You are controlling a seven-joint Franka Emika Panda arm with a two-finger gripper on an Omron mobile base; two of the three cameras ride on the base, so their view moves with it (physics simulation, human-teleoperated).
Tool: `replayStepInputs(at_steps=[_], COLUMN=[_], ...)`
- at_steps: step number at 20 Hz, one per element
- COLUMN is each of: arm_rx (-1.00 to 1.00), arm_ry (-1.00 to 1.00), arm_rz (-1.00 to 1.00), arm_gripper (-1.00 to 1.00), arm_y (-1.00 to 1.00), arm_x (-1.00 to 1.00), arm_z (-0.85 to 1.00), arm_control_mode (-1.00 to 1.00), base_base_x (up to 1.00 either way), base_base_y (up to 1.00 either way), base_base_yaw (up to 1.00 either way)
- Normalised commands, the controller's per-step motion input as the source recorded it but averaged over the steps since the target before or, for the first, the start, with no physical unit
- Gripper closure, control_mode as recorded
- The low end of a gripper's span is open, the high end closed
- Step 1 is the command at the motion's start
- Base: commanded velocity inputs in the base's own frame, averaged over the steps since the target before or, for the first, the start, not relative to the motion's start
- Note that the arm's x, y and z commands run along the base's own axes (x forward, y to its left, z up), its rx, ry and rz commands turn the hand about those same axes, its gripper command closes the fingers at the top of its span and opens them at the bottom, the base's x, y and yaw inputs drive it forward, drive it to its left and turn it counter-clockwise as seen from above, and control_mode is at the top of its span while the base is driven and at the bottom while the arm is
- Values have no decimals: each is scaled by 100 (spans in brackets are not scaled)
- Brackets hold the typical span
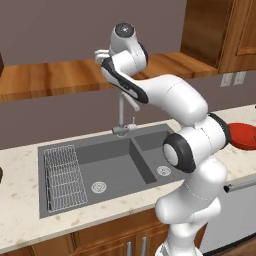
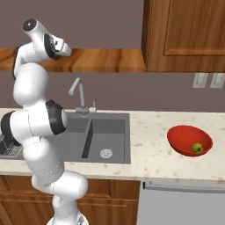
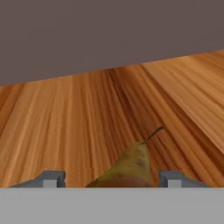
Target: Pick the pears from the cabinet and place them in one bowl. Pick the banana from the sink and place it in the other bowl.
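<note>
On the cabinet's open wooden shelf (image 3: 87,113) lies a brownish pear (image 3: 129,168), its stem pointing away from me. My gripper (image 3: 113,180) is open, with one fingertip on each side of the pear and small gaps to it. From the base, the gripper (image 1: 102,55) (image 2: 66,48) reaches onto the cabinet shelf (image 1: 60,77) (image 2: 101,59) above the sink (image 1: 120,162) (image 2: 110,132). A yellow-green fruit (image 2: 197,148) rests in the red bowl (image 2: 186,134) (image 1: 245,136) on the counter to the right. The banana and the other bowl are out of view.
A curved faucet (image 1: 121,112) (image 2: 78,94) stands behind the sink, under my hand. A white wire rack (image 1: 62,175) sits in the left basin. A panelled cabinet door (image 2: 184,33) closes off the shelf on the right. A dishwasher handle (image 2: 184,188) runs below the counter.
</note>
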Motion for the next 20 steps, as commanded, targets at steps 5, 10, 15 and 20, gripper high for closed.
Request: replayStepInputs(at_steps=[5, 10, 15, 20], arm_rx=[0, 1, 3, 4], arm_ry=[1, -1, -3, -1], arm_rz=[0, 0, 1, 5], arm_gripper=[100, 100, 100, 100], arm_y=[8, 0, -6, -21], arm_x=[3, -32, -100, -100], arm_z=[-3, 4, 3, -5], arm_control_mode=[-100, -100, -100, -100], base_base_x=[0, 0, 0, 0], base_base_y=[0, 0, 0, 0], base_base_yaw=[0, 0, 0, 0])
